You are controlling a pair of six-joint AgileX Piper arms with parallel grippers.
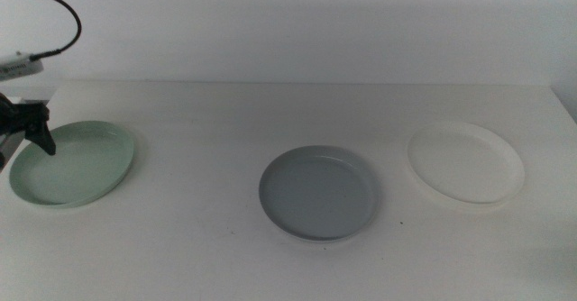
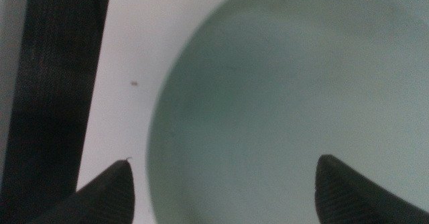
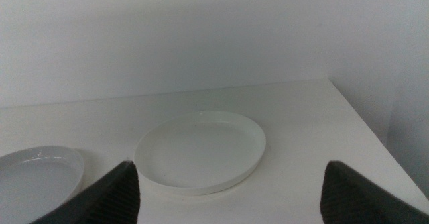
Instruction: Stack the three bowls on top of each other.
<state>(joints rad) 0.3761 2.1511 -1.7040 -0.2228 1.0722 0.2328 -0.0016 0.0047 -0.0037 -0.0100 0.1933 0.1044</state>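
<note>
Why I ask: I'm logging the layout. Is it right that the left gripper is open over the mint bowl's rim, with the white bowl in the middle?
Not quite. The middle view shows the grey bowl in the middle; the white bowl sits right. The left gripper is open over the mint bowl's rim.

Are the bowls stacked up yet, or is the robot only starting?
Only starting. Nothing is stacked: the mint green bowl, the grey bowl and the white bowl each lie alone on the table. In hand: the left gripper hangs open astride the mint bowl's rim. The right gripper waits, open, facing the white bowl. All the stacking is left.
</note>
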